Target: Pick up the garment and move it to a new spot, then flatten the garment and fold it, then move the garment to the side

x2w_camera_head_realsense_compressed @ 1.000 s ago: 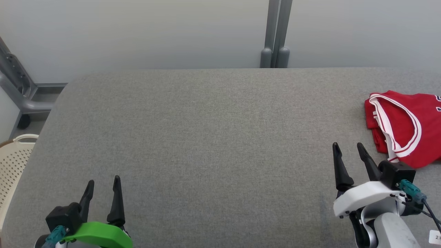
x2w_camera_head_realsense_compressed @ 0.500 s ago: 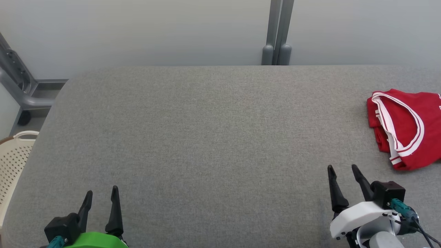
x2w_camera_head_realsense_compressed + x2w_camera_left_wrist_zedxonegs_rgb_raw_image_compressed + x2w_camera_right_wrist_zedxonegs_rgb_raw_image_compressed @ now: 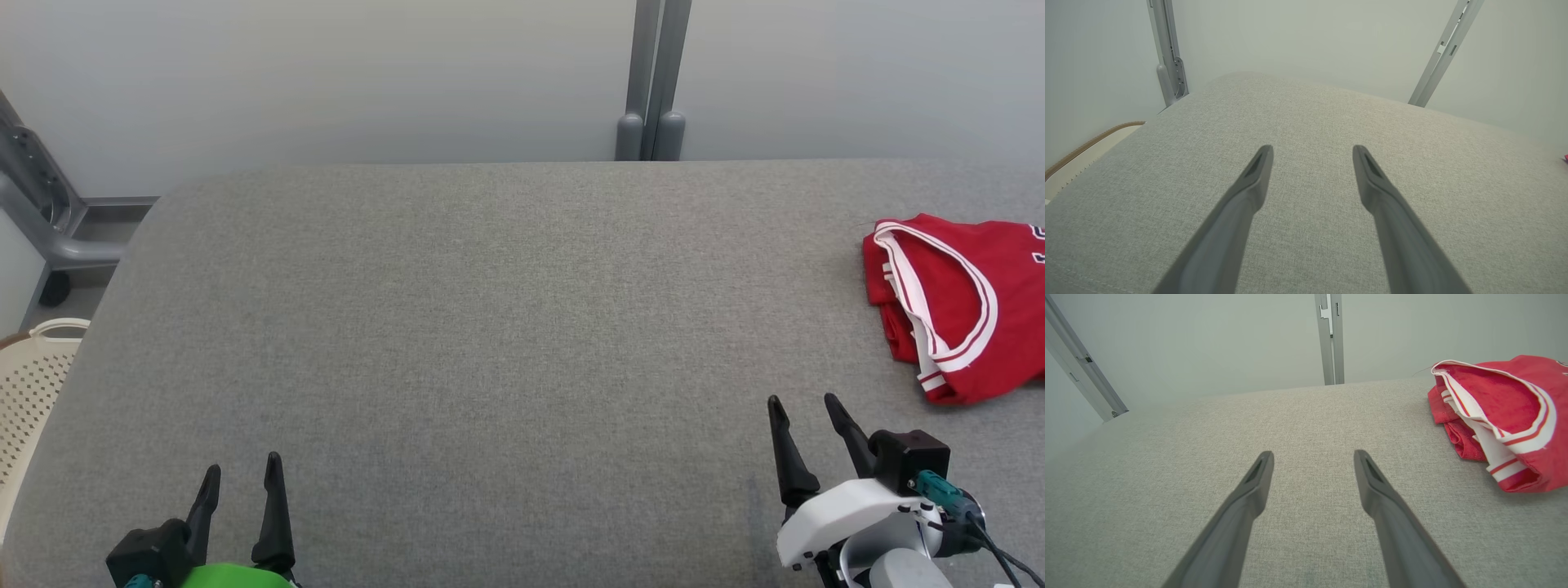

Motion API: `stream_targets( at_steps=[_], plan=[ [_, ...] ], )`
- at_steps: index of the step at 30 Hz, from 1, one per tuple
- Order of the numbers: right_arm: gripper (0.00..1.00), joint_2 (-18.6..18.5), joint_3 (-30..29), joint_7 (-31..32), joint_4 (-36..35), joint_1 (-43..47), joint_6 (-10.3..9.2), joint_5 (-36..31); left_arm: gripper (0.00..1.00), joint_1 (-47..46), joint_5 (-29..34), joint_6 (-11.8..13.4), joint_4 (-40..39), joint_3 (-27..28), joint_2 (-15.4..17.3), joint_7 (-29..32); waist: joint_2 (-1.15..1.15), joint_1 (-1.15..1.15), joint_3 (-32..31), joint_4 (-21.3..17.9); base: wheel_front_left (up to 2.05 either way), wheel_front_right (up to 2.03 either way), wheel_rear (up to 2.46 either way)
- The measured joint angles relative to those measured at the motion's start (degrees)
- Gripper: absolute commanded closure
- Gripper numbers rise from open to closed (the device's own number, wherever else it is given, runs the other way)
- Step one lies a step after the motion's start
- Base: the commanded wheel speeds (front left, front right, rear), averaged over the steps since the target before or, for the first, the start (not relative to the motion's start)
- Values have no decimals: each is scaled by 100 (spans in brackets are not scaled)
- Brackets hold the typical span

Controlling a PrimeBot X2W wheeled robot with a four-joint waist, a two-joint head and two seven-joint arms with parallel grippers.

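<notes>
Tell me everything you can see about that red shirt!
The red shirt looks like a sleeveless sports jersey of thin cloth, with white-and-red striped trim round its openings. It lies folded in a loose bundle on the right of the grey padded table, running past the head view's edge. Only the table touches it; the open right gripper is apart.

Table (image 3: 490, 327): grey woven cloth, matt, slightly rough. Jersey (image 3: 955, 302): red mesh-like cloth, white ribbed trim. Fingers (image 3: 1249, 192): dark matt plastic, smooth. Basket (image 3: 28, 384): cream perforated plastic. Post (image 3: 653, 82): grey metal, smooth satin finish. Wall (image 3: 326, 82): smooth, matt.
</notes>
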Motion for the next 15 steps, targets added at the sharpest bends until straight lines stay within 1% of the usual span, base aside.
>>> stream_targets(
  at_steps=[15],
  plan=[
    [0,0,-13,1,7,-50,0,-78,0,-15,164,-112,33,122,-66,-5,0,0,103,-6,0,0,0]
  ],
)
